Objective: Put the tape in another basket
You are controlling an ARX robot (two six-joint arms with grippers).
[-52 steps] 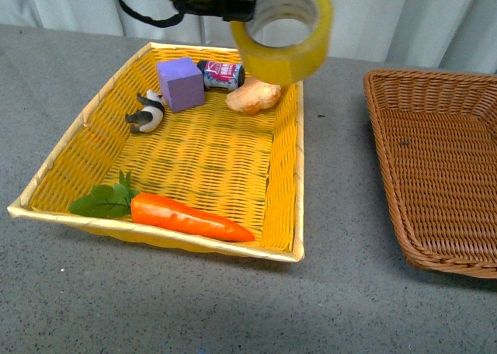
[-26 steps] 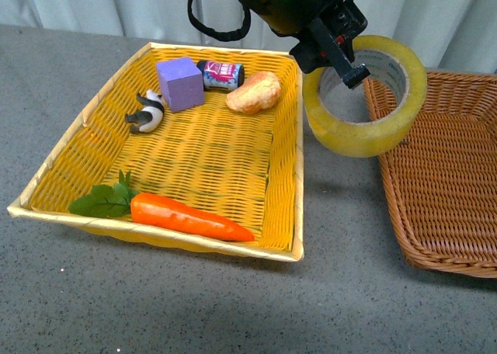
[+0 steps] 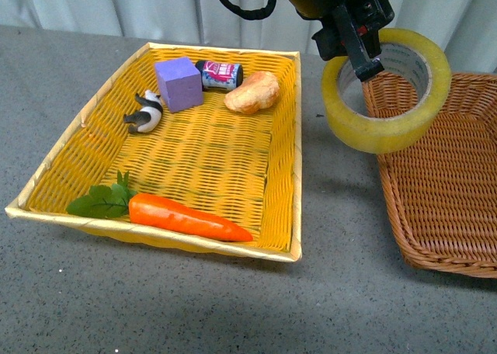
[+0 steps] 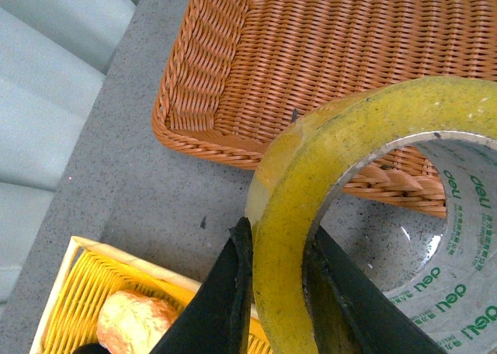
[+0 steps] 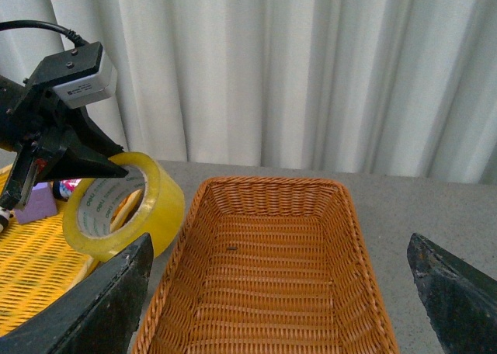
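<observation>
Front view: the large roll of translucent yellow packing tape [image 3: 386, 130], with a whitish printed core, is hanging tilted in the air. It is sitting between the bright yellow woven basket [image 3: 293, 148] and the dark brown wicker tray basket [image 3: 435, 199], overlapping the latter's left rim. The black left gripper [image 3: 363, 59] is pinching the roll's upper wall.

Left wrist view: the two fingers [image 4: 221, 300] are clamping the tape's [image 4: 283, 206] wall, one outside and one inside the core. Grey table [image 4: 147, 175] and the brown basket's [image 4: 233, 67] corner are lying below.

Right wrist view: the tape [image 5: 159, 214] is hanging beside the brown basket's [image 5: 264, 292] left wall. The right gripper [image 5: 277, 292] is standing spread wide, holding nothing.
</observation>
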